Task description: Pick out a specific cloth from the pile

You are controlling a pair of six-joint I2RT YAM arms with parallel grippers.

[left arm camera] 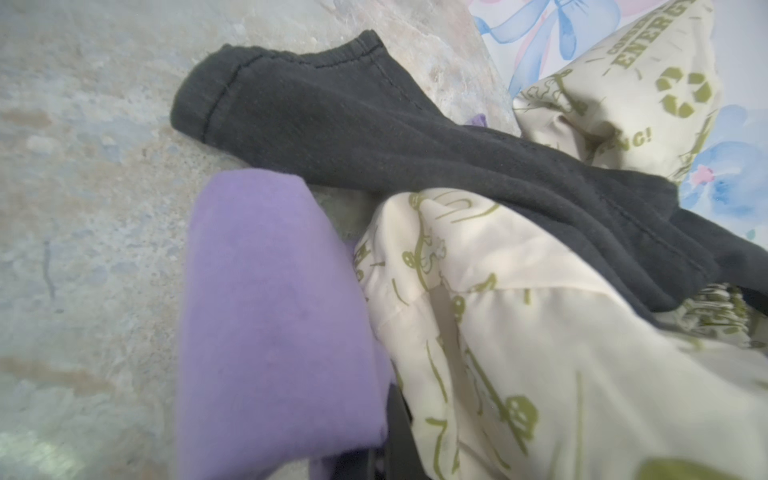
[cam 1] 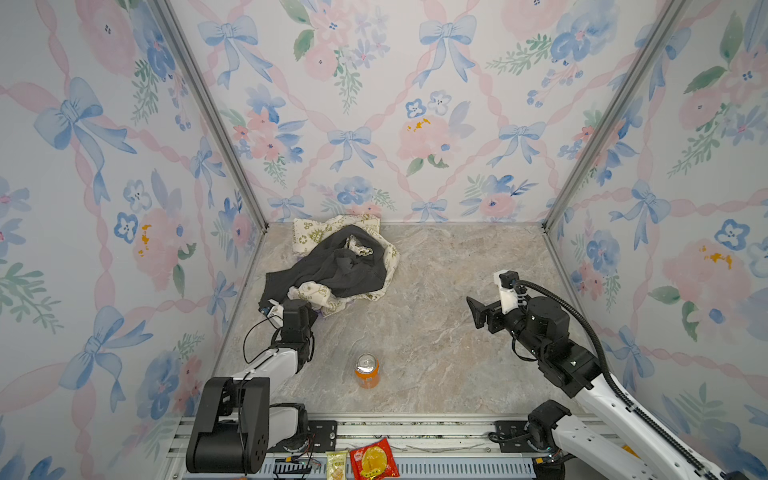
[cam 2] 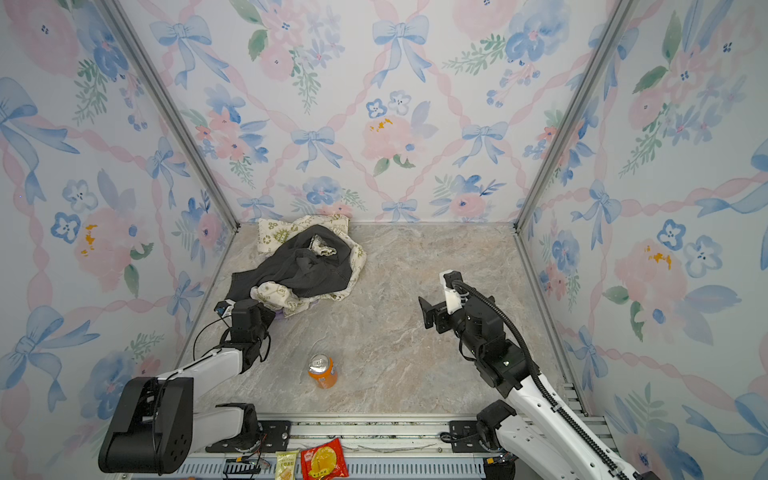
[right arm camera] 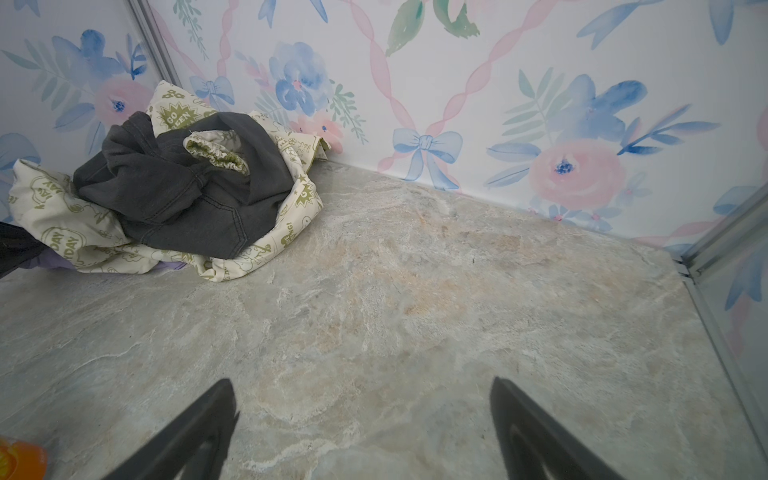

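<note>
Left gripper [cam 1: 311,312] clamps the lilac cloth [left arm camera: 270,311] at the pile [cam 1: 340,262]'s near-left edge; drawing it out from under likely comes next. Right gripper [right arm camera: 361,415] gapes, empty.

You look into a booth whose three walls [cam 1: 415,83] carry watercolour paper of blue bows, pink ribbons and flowers. Aluminium posts [cam 1: 232,160] mark the two back corners. The table [cam 1: 436,332] is pale marbled stone, grey and beige, evenly lit; a slotted metal rail [cam 1: 415,428] runs along its near edge.
</note>
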